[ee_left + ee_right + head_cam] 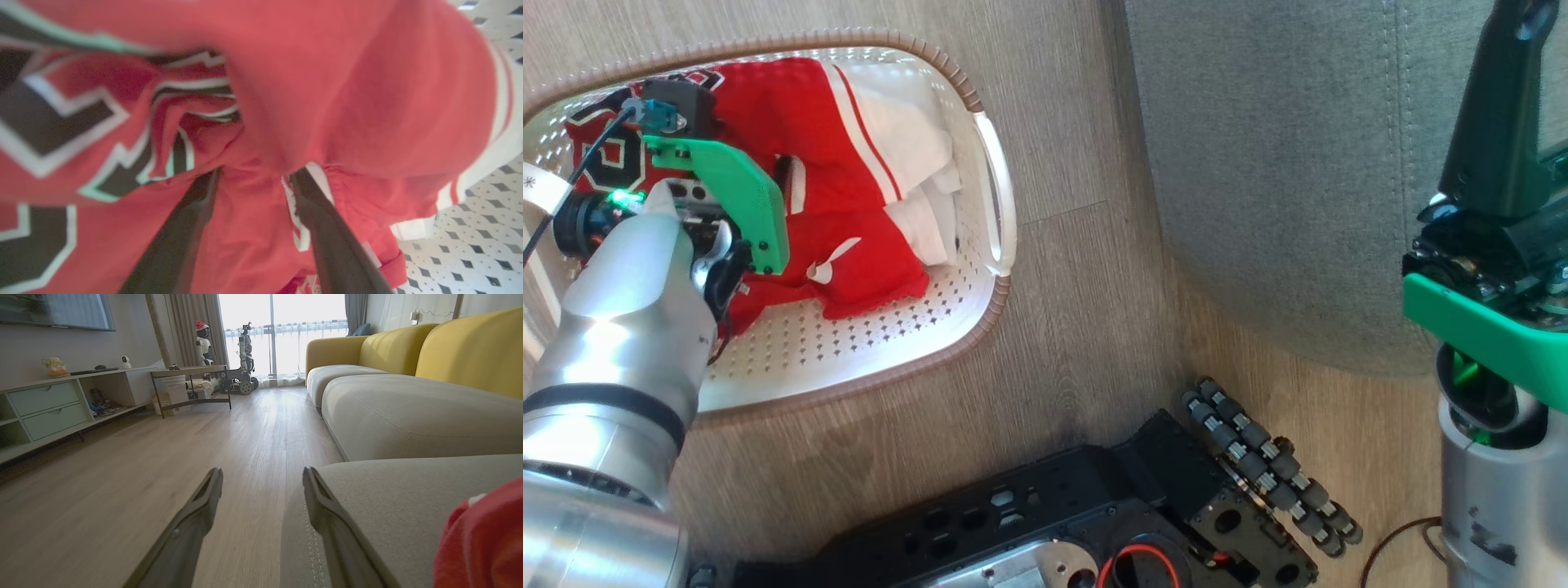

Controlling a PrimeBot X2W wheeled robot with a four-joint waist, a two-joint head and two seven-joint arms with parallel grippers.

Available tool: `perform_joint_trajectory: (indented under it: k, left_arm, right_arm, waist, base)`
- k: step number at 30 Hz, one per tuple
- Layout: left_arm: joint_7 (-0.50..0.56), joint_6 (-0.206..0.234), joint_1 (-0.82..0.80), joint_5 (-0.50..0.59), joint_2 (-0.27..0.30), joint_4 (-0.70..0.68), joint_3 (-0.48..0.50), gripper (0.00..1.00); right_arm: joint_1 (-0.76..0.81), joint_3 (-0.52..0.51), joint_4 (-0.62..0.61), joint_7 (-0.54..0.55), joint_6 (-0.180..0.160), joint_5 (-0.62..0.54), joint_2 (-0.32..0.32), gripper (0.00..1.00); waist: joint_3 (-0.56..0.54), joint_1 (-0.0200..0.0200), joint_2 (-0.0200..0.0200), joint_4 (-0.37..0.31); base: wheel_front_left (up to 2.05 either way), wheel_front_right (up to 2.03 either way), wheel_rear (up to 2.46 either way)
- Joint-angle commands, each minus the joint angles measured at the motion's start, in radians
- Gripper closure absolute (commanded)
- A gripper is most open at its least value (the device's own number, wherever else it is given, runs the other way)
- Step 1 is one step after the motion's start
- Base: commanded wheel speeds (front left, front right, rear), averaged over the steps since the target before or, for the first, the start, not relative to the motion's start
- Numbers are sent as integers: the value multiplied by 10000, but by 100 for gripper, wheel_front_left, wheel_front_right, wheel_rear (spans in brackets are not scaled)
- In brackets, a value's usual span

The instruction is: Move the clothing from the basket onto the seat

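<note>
Left gripper (256, 173): fingers apart, sunk into red jersey (768, 106) in basket (849, 343), seemingly poised to pinch. Right gripper (262, 477): spread, empty, waiting at grey seat (408, 498) edge.

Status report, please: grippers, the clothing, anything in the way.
Left gripper open, fingers pushed into the clothing. Right gripper open, empty, at the seat edge. Clothing in the basket. Nothing blocking.

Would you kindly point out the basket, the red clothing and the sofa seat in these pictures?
basket (1005, 208), head view, on its white side handle.
clothing (768, 98), head view, on plain red fabric beside the white stripes.
seat (1274, 163), head view, on the bare grey cushion top.
</note>
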Motion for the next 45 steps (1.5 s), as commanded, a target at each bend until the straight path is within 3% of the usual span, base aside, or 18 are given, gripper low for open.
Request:
perform_joint_trajectory:
  k: [1,2,3,4,12,22,34,45]
  left_arm:
    - [305,-7,390,-4,219,70,32,53]
    - [347,-8,388,-18,217,73,25,77]
    - [347,-8,388,-18,217,73,25,77]
    - [362,-10,372,-39,220,78,10,100]
    - [-25,-32,309,-93,256,82,-72,100]
    - [-676,-59,677,-367,-53,49,-193,100]
    - [-1718,-64,2025,-996,-458,-797,-763,100]
    - [-2758,-64,3207,-1803,-474,-2171,-1664,100]
  right_arm:
    - [302,78,-399,-60,71,15,129,0]
    - [305,72,-393,-60,71,18,129,0]
    - [305,72,-393,-60,71,18,129,0]
    - [293,77,-373,-60,71,20,130,0]
    - [254,72,-277,-60,71,18,130,0]
    - [273,119,46,-61,71,74,131,0]
    - [695,43,622,-61,71,26,76,0]
    - [1356,-76,1365,-61,71,243,-443,0]
  waist:
    - [-9,0,0,9]
    - [-15,0,0,12]
    - [-15,0,0,12]
    - [-33,0,0,16]
    - [-163,0,0,61]
    - [-1104,0,0,285]
    - [-3336,0,0,694]
    - [-5594,0,0,1299]
  base:
    - [0,0,0]
    - [0,0,0]
    - [0,0,0]
    - [0,0,0]
    - [0,0,0]
    - [0,0,0]
    - [0,0,0]
    - [0,0,0]
